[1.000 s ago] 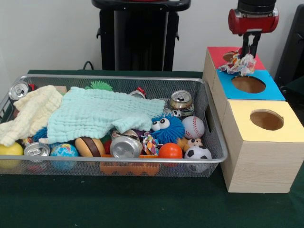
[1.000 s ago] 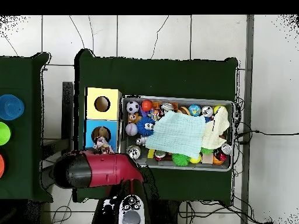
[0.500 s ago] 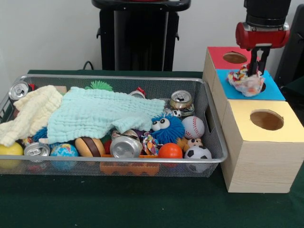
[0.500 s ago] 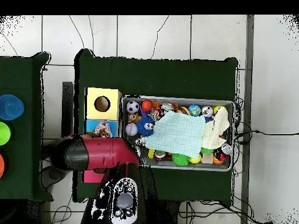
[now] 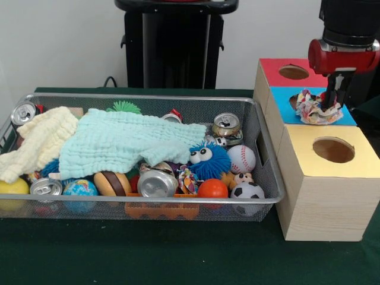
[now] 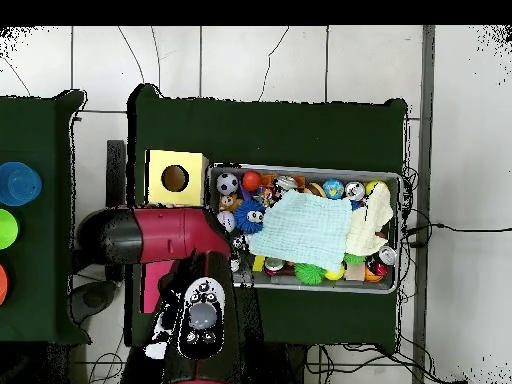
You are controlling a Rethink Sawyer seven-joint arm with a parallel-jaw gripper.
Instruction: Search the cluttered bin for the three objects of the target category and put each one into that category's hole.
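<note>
My gripper (image 5: 333, 104) is shut on the wrinkly confetti-patterned wad (image 5: 316, 110) and holds it just above the blue-topped box, near the edge of the yellow-topped box. The yellow-surround hole (image 5: 333, 149) lies just in front of and below it, and also shows in the overhead view (image 6: 175, 178). The wire-mesh bin (image 5: 148, 97) stands to the left, full of clutter. A knotted multicolour rope (image 5: 187, 179) lies among the things at its front. In the overhead view the red arm (image 6: 165, 240) hides the gripper and the blue box beside the bin (image 6: 403, 230).
A pale green cloth (image 5: 127, 141) and a cream cloth (image 5: 37, 142) cover much of the bin. Silver cans (image 5: 157, 182), balls and a fuzzy blue ball with googly eyes (image 5: 208, 160) lie around them. The red-surround hole (image 5: 294, 72) is at the back.
The gripper has carried the wad from over the red box, across the blue box's hole, toward the yellow box. The bin's contents have not moved.
</note>
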